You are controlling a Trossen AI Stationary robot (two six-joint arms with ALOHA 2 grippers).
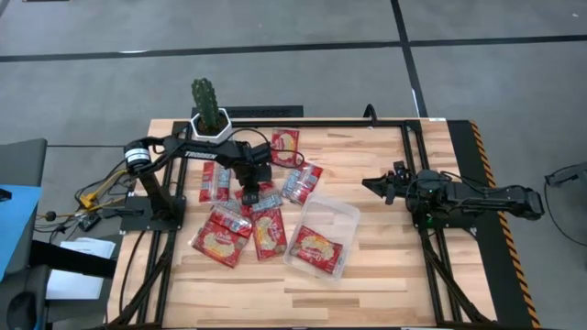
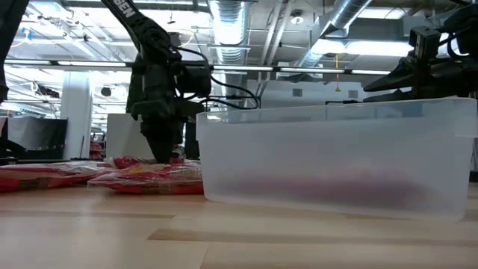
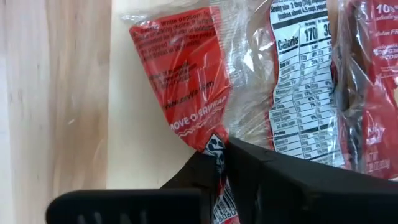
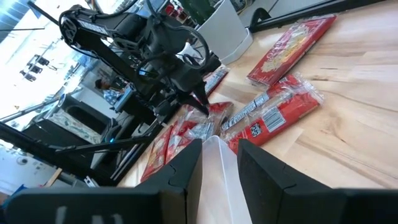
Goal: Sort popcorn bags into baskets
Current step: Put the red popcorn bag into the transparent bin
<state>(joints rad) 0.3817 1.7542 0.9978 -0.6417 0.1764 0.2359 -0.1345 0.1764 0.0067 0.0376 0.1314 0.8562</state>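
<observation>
Wooden desk [image 1: 385,275] carries flat red foil popcorn bags [image 1: 223,240] beside the clear plastic basket [image 1: 347,215] — left tool [image 1: 249,194] pinches one bag's edge, so lift slowly; right tool [image 1: 378,186] waits, slightly open.

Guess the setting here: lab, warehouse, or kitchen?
Probably a robotics lab in an open industrial hall: exposed ceiling ducts and strip lights, grey concrete floor, and a framed wooden table carrying two arms.
</observation>
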